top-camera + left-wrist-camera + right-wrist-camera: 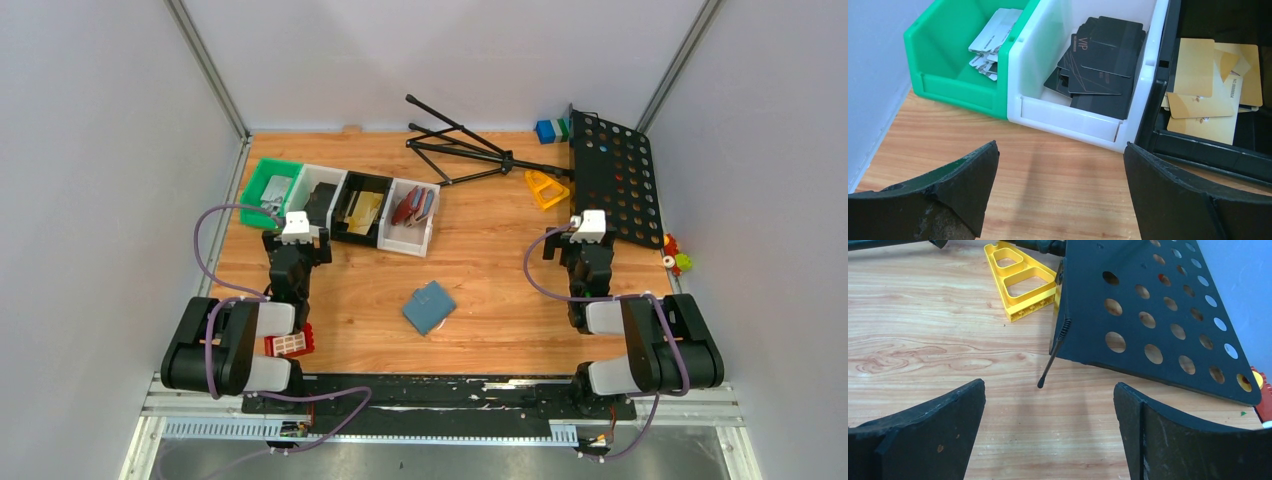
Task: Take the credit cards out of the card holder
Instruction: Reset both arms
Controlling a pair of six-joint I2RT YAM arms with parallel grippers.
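Observation:
The card holder (429, 307), a slate-blue squarish wallet, lies folded shut on the wood mid-table between the two arms. No card shows at it. Credit cards lie in a row of bins at the back left: grey ones (993, 37) in the green bin (943, 65), black ones (1103, 60) in a white bin (1048, 107), gold ones (1205, 85) in the black bin (1158, 120). My left gripper (296, 238) (1061, 150) hovers open and empty just in front of those bins. My right gripper (588, 240) (1049, 387) stands open over bare wood, right of the holder.
A fourth bin (412, 215) holds a dark red and a bluish-grey wallet. A black perforated music-stand plate (612, 180) (1148, 315) with tripod legs (460, 150) lies at the back right, a yellow triangle (1020, 282) beside it. A red brick (290, 343) sits by the left arm.

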